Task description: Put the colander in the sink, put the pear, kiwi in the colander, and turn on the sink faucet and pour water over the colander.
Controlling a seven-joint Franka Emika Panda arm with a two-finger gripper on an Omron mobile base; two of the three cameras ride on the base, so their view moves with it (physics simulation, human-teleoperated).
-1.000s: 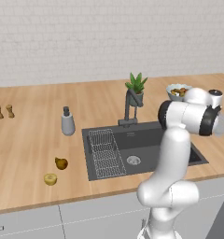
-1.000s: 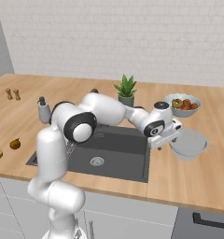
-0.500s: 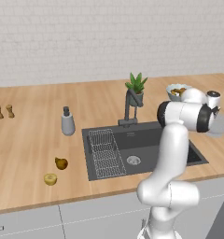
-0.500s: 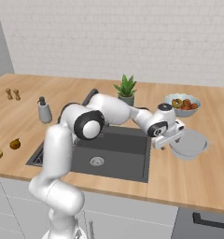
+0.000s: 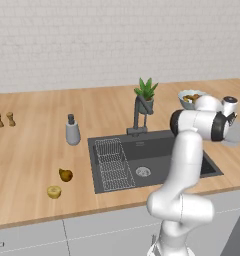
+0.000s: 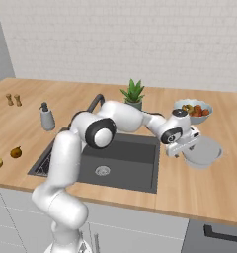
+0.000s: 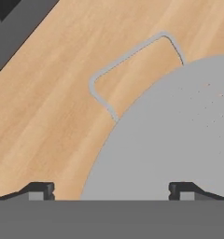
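Colander sits on the wood-grain worktop right of the sink, near the front right edge, just in front of the grey-blue fruit bowl. It's a shallow round dish, pale grey-white, matte, with fine rows of perforations and a thin wire loop handle lying flat over the wood.

Gripper hangs right over the colander's near rim, on the handle side; jaws spread wide, nothing between the fingertips. In the right base view the gripper is touching or just beside the colander's left rim, can't tell which.

Sink is a dark grey rectangular basin, round drain, with a wire rack in its left part. Faucet is a slim dark gooseneck at the back edge.

Pear, brownish teardrop, and kiwi, round yellow-green, lie close together on the worktop left of the sink, near the front edge.
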